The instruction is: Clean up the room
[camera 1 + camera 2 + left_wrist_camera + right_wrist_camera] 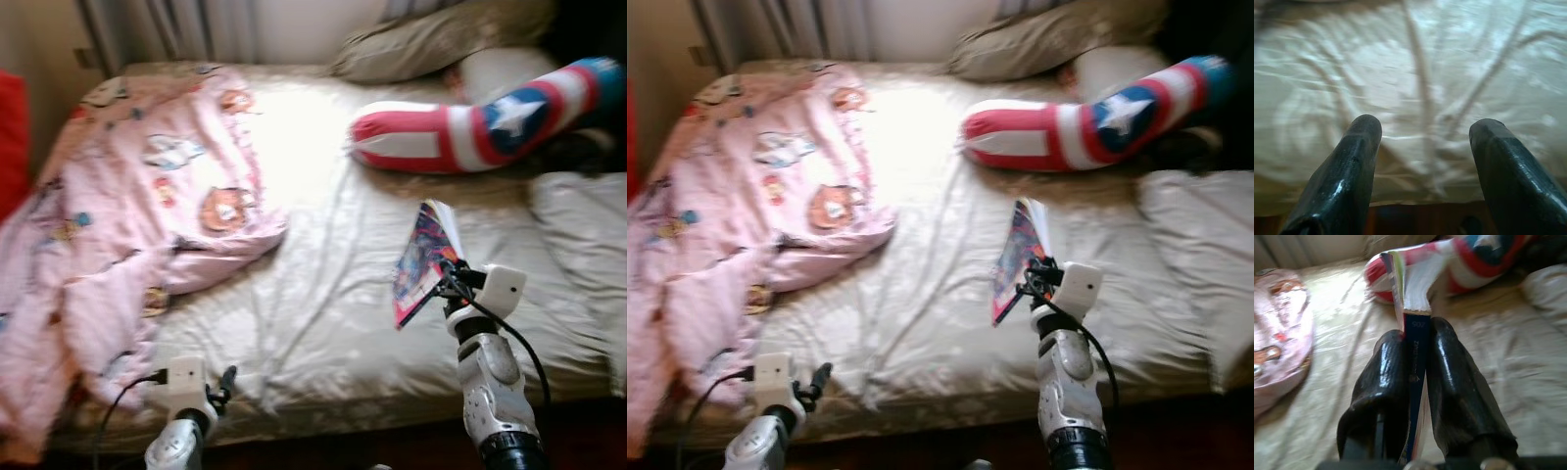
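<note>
My right gripper (446, 277) is shut on a thin colourful book (423, 257), held upright above the right side of the bed (323, 323). In the right wrist view the book's blue spine (1415, 352) is clamped between the two black fingers (1383, 382). My left gripper (227, 380) hangs low at the bed's front edge, open, its fingers (1349, 171) spread over the wrinkled cream sheet (1415, 73) with nothing between them.
A pink cartoon-print blanket (127, 215) lies bunched over the bed's left half. A red, white and blue star pillow (470, 127) and a beige pillow (431, 39) lie at the head. A white pillow (583, 245) sits at the right edge. Curtains (167, 29) hang behind.
</note>
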`<state>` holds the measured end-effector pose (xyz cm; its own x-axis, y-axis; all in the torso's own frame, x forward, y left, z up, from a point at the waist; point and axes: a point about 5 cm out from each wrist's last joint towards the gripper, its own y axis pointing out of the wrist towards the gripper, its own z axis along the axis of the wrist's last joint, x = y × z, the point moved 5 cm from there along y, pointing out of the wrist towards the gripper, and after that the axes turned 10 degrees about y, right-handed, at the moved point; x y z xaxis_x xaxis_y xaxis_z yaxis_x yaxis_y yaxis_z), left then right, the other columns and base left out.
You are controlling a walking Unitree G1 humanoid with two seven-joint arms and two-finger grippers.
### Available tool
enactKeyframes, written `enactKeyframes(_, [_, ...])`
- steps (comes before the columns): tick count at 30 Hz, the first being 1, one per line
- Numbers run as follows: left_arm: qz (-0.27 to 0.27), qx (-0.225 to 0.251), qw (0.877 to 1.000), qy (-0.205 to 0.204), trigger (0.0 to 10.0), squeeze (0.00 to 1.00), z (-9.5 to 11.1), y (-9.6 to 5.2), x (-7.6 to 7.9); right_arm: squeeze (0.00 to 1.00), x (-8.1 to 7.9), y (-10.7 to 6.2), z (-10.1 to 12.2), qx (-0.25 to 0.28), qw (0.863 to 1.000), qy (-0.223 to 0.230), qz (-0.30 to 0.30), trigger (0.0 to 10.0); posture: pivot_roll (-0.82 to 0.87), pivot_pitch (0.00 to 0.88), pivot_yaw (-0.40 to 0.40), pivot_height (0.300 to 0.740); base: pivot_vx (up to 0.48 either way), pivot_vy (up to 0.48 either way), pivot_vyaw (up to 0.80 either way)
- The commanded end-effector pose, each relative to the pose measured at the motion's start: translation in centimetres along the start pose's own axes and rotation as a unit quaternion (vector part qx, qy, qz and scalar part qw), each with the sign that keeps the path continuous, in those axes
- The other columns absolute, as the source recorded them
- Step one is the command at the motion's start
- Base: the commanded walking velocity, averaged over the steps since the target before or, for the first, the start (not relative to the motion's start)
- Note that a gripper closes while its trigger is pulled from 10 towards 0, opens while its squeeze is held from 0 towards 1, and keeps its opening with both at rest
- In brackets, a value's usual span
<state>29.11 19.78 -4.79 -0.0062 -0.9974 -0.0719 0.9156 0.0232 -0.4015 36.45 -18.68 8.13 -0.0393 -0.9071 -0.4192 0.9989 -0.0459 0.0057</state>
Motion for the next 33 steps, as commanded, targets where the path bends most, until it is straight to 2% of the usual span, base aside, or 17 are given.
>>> enactKeyframes(1, [0.014,-0.017,1.000,0.006,10.0,0.00,-1.21,-0.71,-1.29,0.00,-1.11,0.27,0.50,0.011,1.000,-0.001,0.016,10.0,-0.01,0.172,-0.044,0.740,0.000,-0.398,0.00])
enactKeyframes(22, [0.013,-0.015,1.000,0.005,10.0,0.00,-0.97,-0.55,-1.11,0.00,-1.51,0.28,0.37,0.006,0.999,-0.010,0.031,10.0,-0.01,0.183,-0.049,0.740,0.000,-0.396,0.00])
enactKeyframes(33, [0.016,-0.022,1.000,-0.005,10.0,0.00,-1.33,-0.67,-1.11,0.00,-2.04,0.05,-0.19,-0.009,0.998,-0.023,0.053,10.0,-0.01,0.186,-0.053,0.740,0.000,-0.024,0.00])
